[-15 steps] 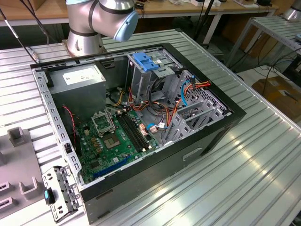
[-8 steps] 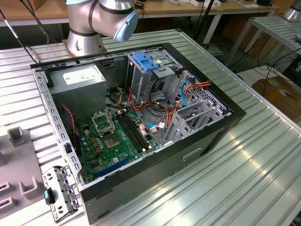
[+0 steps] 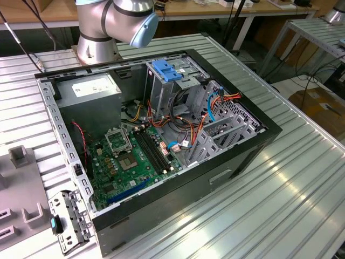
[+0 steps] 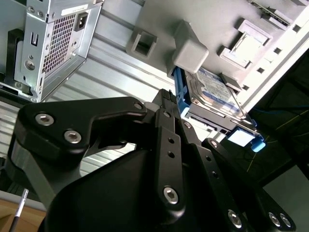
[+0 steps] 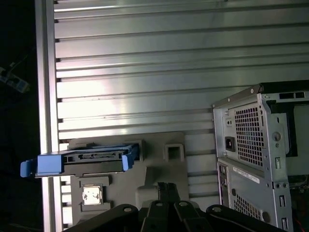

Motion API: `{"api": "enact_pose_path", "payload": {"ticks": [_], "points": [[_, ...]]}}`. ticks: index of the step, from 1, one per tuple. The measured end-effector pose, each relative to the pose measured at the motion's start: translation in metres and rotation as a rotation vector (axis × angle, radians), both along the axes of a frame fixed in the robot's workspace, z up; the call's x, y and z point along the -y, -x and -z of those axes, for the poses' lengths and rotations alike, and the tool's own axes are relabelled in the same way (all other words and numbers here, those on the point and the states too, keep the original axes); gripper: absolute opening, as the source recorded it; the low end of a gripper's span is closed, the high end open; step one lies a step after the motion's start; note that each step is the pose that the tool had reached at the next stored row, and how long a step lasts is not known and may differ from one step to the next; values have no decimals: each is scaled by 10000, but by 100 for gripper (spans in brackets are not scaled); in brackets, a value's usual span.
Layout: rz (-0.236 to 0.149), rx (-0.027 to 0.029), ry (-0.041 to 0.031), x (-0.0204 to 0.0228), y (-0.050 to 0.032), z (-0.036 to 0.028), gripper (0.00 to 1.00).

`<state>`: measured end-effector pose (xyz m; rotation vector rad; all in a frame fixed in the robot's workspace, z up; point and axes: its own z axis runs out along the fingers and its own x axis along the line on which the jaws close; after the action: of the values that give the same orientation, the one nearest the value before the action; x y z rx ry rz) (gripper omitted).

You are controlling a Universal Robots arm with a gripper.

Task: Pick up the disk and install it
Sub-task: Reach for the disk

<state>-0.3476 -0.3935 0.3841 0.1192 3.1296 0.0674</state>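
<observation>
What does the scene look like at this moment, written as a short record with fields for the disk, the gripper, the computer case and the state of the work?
disk: rests in the grey holder on the table, outside the case, blue rails on its sides
gripper: near the disk, apart from it in the first wrist view
computer case: open, on the ribbed metal table, motherboard exposed
drive cage: inside the case, blue plastic top
work: disk not yet picked up, not installed
</observation>
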Motion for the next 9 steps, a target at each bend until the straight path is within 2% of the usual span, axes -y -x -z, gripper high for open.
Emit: {"api": "enact_pose_path", "payload": {"ticks": [9], "points": [[0, 0, 0, -4, 22, 1, 11]]}}
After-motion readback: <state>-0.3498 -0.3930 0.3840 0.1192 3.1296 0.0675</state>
